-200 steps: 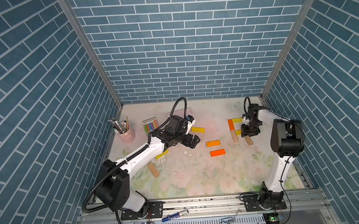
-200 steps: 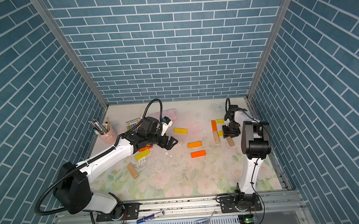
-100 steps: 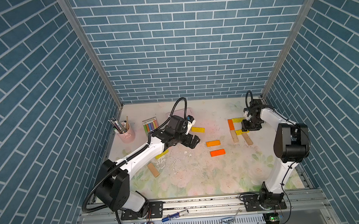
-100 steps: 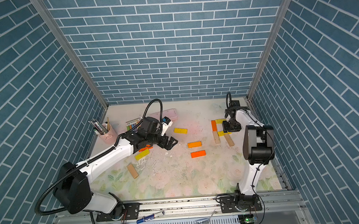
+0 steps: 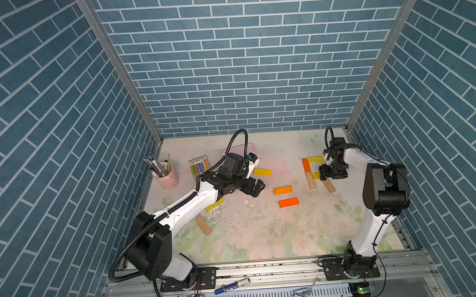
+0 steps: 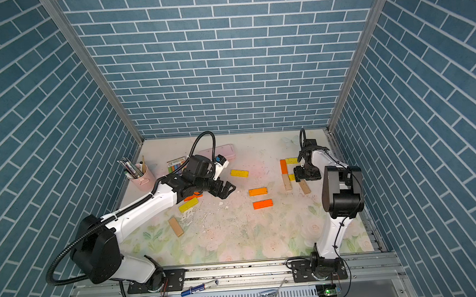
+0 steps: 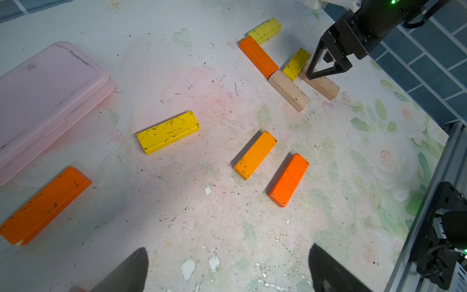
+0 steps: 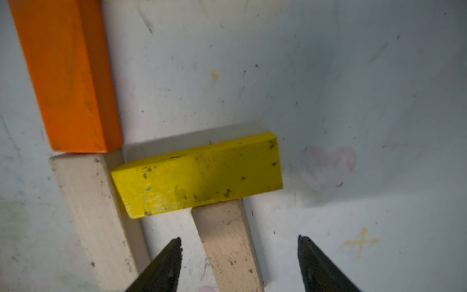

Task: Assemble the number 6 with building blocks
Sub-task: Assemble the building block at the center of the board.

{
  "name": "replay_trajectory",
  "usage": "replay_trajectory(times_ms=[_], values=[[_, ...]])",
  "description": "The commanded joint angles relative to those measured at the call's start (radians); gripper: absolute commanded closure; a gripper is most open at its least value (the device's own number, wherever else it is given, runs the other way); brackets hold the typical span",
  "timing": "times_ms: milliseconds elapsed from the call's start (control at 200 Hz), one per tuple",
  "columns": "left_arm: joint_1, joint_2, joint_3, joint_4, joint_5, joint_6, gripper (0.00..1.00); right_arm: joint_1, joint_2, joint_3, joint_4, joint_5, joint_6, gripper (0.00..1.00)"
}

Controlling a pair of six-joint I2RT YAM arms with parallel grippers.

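Two sets of jaws stand wide apart, empty; the pink cup point(image 5: 171, 180) holds pens point(image 5: 155, 166).

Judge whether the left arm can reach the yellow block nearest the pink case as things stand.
Probably yes: the left tool hangs open close to the yellow block, which lies flat with free space around it; the pink case sits apart.
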Motion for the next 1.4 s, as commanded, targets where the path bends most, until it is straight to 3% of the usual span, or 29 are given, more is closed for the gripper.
replay_trajectory(times_ms=[0,1125,1395], values=[[-0.007,0.006,0.003,-0.008,-0.006,0.008,0.01,0.005,0.003,-0.017,0.023,-0.002,-0.002,0.19],[-0.007,0.005,0.001,-0.008,-0.003,0.006,0.01,0.015,0.046,-0.1,0.179,-0.05,0.073,0.18],[-0.006,0.003,0.001,-0.008,-0.001,0.006,0.01,0.014,-0.054,-0.077,0.134,-0.027,0.048,0.19]])
